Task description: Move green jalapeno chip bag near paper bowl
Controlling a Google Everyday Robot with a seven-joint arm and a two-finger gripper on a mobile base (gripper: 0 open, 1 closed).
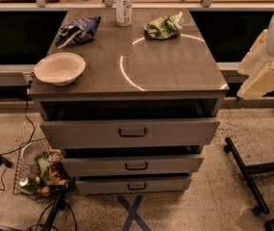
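Across the cabinet top [175, 66] from the paper bowl [59, 68]: green jalapeno chip bag [163, 27], far-right corner | gripper [263, 66] well right of bowl, off cabinet, grip state unreadable | best: pinch crumpled crest, lift clear, land beside bowl.

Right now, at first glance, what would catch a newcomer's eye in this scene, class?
A grey drawer cabinet fills the middle, its drawers pulled partly open. On its top, the paper bowl sits at the front left corner and the green jalapeno chip bag lies at the back right. The pale claw hangs at the right edge, off the cabinet.
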